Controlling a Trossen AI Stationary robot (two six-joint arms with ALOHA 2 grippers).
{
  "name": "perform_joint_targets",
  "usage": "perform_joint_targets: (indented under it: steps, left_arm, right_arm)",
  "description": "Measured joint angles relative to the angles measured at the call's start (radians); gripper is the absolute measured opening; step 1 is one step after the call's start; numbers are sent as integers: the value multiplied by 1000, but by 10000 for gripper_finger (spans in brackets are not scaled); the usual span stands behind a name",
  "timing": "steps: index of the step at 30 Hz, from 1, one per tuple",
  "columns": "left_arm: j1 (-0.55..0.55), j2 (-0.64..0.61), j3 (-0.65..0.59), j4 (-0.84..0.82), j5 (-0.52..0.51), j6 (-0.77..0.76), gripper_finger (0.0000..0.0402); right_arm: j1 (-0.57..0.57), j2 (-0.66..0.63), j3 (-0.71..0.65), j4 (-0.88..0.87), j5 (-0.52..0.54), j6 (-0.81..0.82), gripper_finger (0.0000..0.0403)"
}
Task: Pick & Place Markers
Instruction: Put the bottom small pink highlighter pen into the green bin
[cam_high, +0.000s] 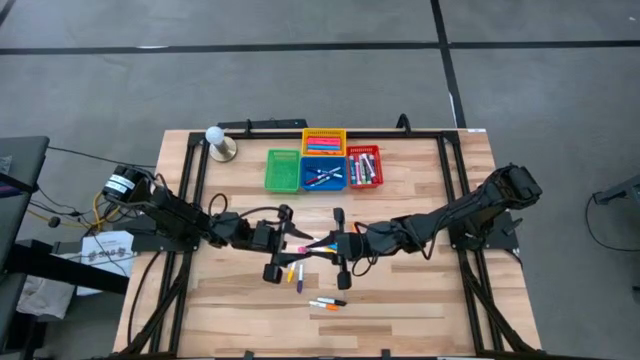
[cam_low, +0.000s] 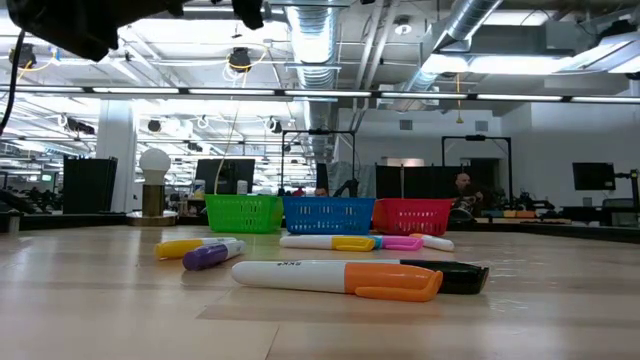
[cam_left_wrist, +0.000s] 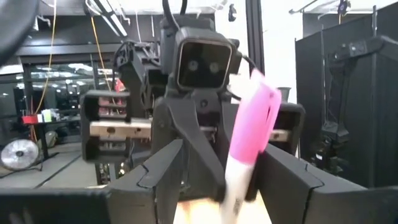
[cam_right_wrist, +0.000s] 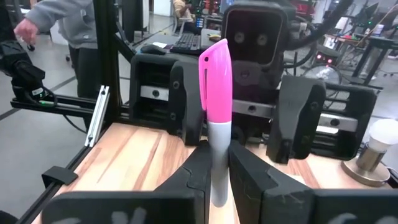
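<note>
Two grippers meet mid-tabletop: your right gripper (cam_right_wrist: 214, 171) pinches the pink-capped marker (cam_right_wrist: 216, 93) while the left gripper (cam_left_wrist: 214, 171) stands spread around it. Release early and it could drop.

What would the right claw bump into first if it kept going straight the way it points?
Most likely the left claw, which faces it with open fingers. The right claw holds a pink-capped marker pointing at it; how far apart they are is unclear.
</note>
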Motion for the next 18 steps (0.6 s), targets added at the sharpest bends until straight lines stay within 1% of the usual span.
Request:
perform_joint_targets:
  steps: [12,15,18]
  left_arm:
    - [0,0,12,-6,-1,0,184]
    - [0,0,12,-6,0,0,167]
    - [0,0,12,-6,-1,0,132]
  right_arm:
    - [1,0,0,-5,-3,0,34]
    - [1,0,0,-6,-3,-1,44]
    - [1,0,0,-7,-3,-2,54]
